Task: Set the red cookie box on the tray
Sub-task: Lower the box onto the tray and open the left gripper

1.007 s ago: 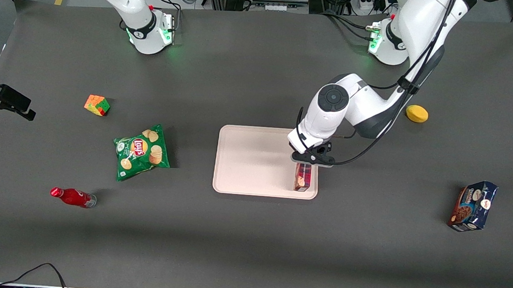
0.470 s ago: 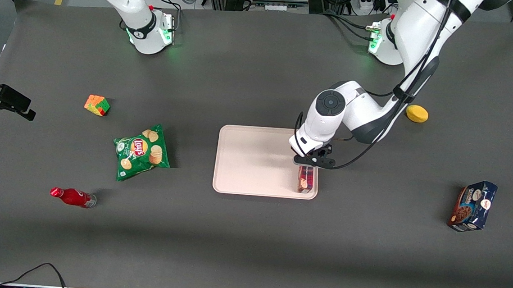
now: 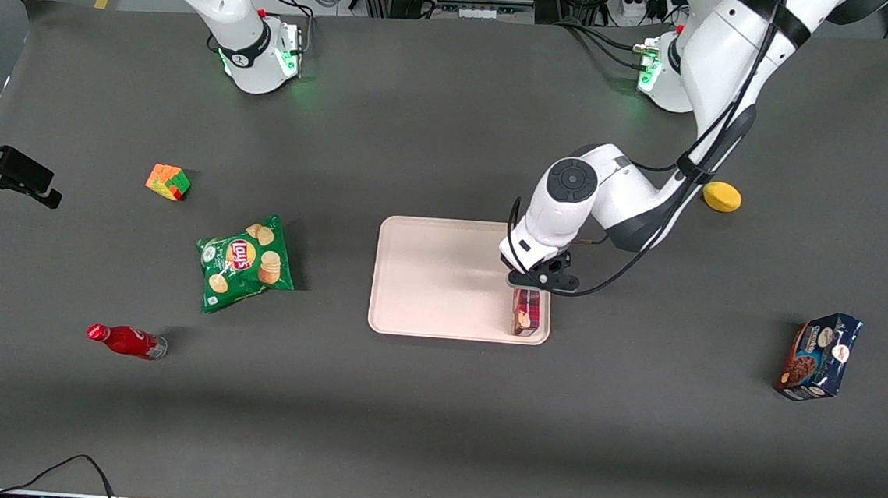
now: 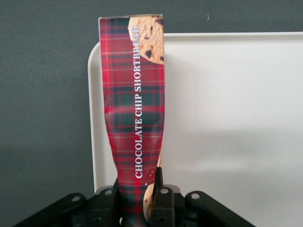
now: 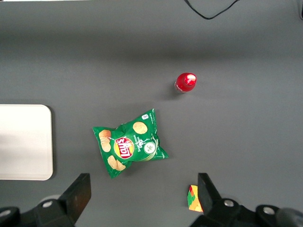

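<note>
My pincer [image 3: 529, 284] [image 4: 140, 198] pinches one end of the red cookie box [image 3: 526, 311] [image 4: 135, 113], fingers [image 4: 162, 203] pressed against its broad faces. The box stands on the tray [image 3: 442, 280] [image 4: 227, 123], along the rim toward my working arm's end. The tray rests on the dark counter [image 3: 432, 420].
</note>
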Tool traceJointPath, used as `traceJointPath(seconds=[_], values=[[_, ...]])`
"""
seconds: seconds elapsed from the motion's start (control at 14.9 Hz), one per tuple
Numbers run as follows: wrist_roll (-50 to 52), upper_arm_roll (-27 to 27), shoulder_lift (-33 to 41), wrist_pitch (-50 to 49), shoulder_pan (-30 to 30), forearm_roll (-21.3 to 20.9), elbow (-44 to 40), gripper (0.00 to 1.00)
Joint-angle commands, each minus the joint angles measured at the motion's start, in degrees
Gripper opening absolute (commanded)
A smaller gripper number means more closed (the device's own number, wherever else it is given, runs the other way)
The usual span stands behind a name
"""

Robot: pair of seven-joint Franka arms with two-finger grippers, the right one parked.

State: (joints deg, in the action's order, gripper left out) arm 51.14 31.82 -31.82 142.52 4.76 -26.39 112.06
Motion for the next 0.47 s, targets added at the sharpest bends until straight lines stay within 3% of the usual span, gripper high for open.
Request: traceJointPath(seconds=[0.0, 0.07, 0.13, 0.4], values=[[1.95, -0.26, 0.27, 0.57, 0.52, -1.91, 0.0, 0.16], [1.86, -0.44, 0.27, 0.57, 0.6, -2.09, 0.0, 0.63], [1.77, -0.61, 0.35, 0.57, 0.52, -3.04, 0.0, 1.0], [1.86, -0.53, 0.44, 0.22, 0.43, -3.67, -0.26, 1.0]])
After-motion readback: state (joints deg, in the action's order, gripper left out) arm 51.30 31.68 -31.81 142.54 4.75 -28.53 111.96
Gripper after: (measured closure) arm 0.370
